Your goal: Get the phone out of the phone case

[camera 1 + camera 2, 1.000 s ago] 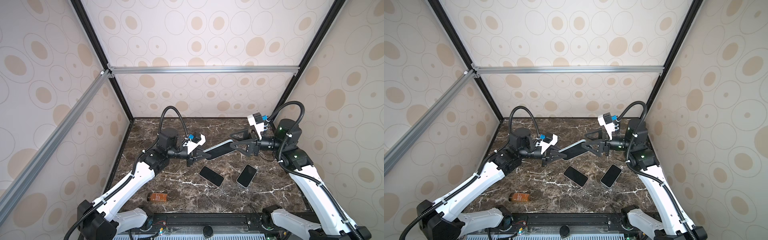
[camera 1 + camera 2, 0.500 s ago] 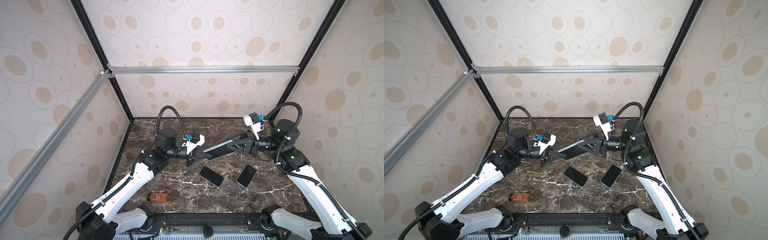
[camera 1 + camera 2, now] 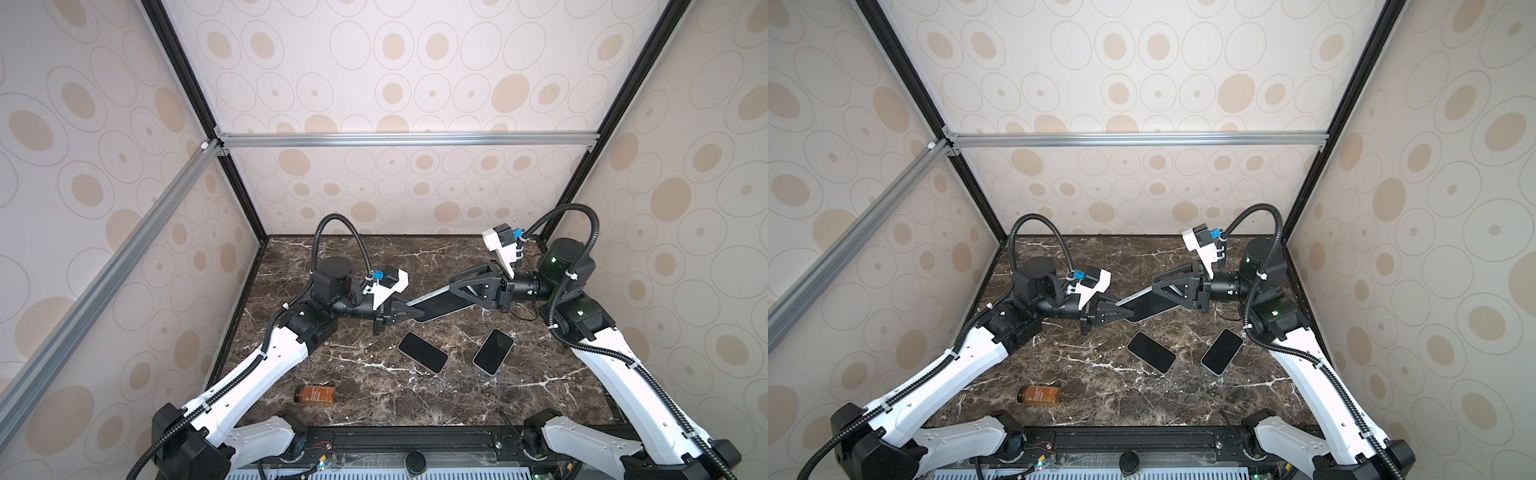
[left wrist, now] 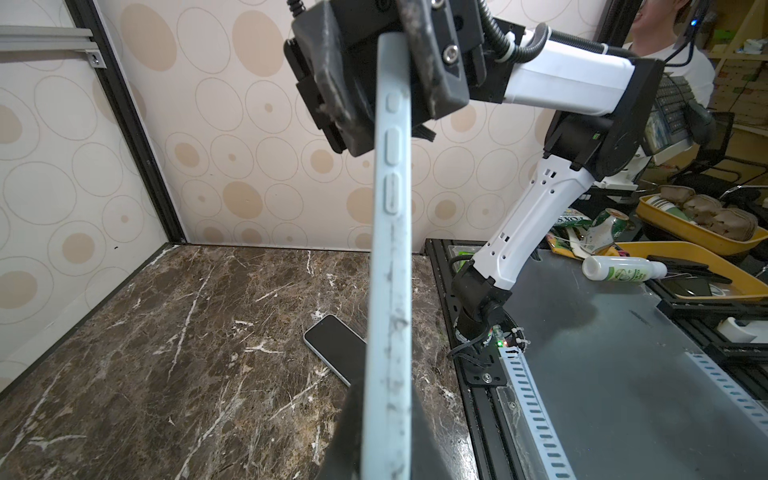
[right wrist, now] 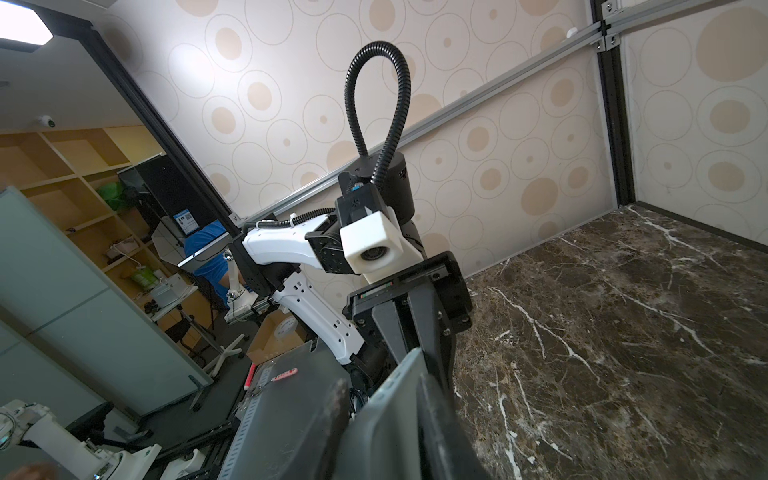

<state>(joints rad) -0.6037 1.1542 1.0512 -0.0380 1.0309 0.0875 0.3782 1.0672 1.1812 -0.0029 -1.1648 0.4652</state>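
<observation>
The phone point(image 3: 442, 309) is in its phone case point(image 3: 428, 296), held in the air above the desk point(image 3: 540, 386) between the two arms. In both top views it hangs slanted over the middle of the desk, towards 12 o'clock, dark screen up (a pale rim runs along its far edge). The left jaws are clamped on its 9 o'clock end, and the right jaws are part open around the 3 o'clock end. Flat on the desk, a spare phone point(image 3: 422, 352) lies at 6 o'clock from the held one and a second spare phone point(image 3: 493, 351) at about 4 o'clock. A brown bottle point(image 3: 314, 395) lies on its side at about 8 o'clock, well apart from the phones.

In the left wrist view the phone case point(image 4: 390, 249) is seen edge-on: pale blue, with three side buttons showing. The left jaws grip its near end, one on each face. At the far end the right jaws' fingers point(image 4: 336, 83) stand part open, one on each side. One spare phone point(image 4: 332, 345) lies on the desk, partly hidden behind the case.

In the right wrist view the phone case point(image 5: 390, 415) runs from the right jaws, part open around it, to the left jaws, closed over its far end.
</observation>
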